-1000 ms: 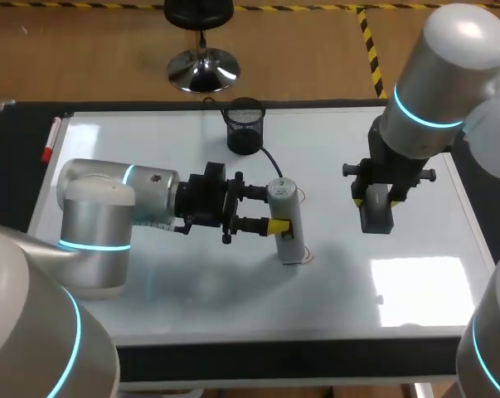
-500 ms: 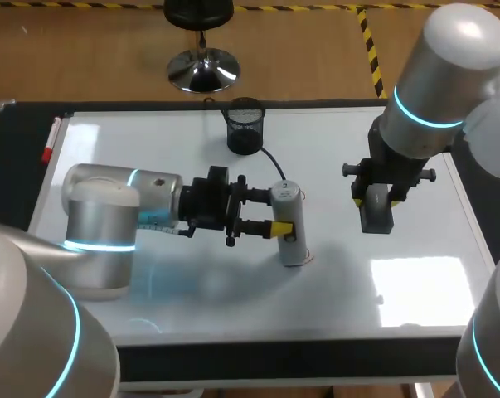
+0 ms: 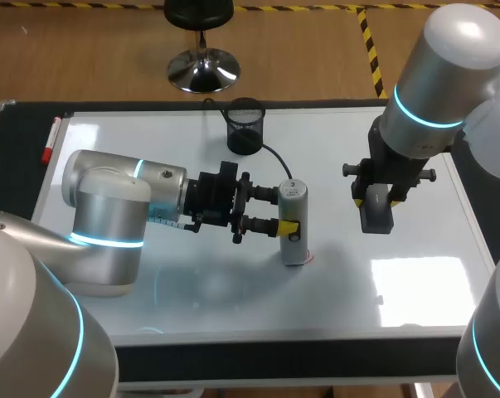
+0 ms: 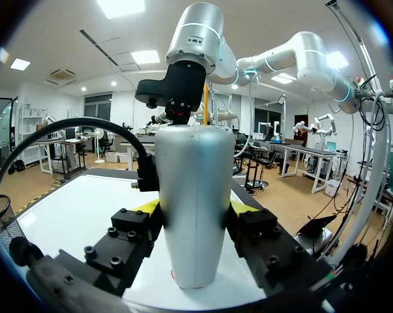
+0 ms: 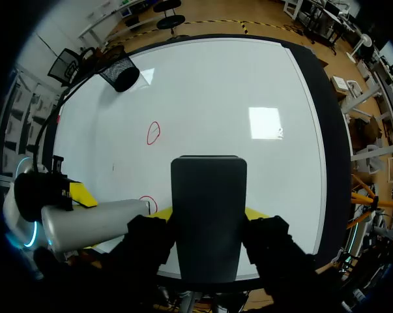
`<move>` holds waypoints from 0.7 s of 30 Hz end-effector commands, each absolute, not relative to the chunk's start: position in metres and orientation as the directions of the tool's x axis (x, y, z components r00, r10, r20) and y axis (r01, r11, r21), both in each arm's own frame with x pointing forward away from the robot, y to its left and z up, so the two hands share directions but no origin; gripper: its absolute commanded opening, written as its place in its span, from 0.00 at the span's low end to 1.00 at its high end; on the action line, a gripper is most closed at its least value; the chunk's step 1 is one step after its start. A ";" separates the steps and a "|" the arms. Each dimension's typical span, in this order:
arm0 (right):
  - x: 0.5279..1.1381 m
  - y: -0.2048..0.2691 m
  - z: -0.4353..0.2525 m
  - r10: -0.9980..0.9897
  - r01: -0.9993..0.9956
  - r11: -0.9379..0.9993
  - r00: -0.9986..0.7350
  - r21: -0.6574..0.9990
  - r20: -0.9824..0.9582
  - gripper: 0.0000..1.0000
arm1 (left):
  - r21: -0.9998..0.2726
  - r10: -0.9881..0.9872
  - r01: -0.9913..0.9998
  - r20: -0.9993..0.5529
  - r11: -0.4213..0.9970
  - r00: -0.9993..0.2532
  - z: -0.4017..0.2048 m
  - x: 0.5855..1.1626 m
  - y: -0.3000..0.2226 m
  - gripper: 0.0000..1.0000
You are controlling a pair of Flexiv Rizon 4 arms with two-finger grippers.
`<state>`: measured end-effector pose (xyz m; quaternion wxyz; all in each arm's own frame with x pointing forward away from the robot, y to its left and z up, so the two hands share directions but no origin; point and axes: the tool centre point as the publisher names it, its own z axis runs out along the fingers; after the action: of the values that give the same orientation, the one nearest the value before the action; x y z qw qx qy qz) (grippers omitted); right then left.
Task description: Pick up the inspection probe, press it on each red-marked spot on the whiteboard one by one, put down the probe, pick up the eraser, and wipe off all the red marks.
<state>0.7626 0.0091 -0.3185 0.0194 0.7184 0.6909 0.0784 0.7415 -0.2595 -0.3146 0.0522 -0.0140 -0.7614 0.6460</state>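
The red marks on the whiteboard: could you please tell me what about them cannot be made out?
- Nearer red ring: right wrist view, partly covered by the grey cylindrical probe; head view shows only a sliver.
- Probe tip's contact with it: hidden under the probe's own body, all views.
- Patch of white whiteboard beneath the dark rectangular eraser: right wrist view, blocked, so more marks may hide there.
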 end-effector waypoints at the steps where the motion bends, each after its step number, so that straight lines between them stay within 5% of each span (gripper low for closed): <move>1: 0.762 0.008 -0.318 0.996 0.990 -0.044 0.032 0.137 0.087 0.00 | -0.983 0.076 -0.044 0.058 0.176 -0.995 -0.329 0.737 -0.263 0.00; 21: 0.762 0.008 -0.318 0.996 0.990 -0.044 0.032 0.137 0.087 0.00 | -0.975 0.072 -0.048 0.065 0.218 -0.995 -0.339 0.732 -0.270 0.00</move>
<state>0.7626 0.0091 -0.3185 0.0194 0.7185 0.6909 0.0784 0.7355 -0.2694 -0.3169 0.0495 -0.0099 -0.7779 0.6263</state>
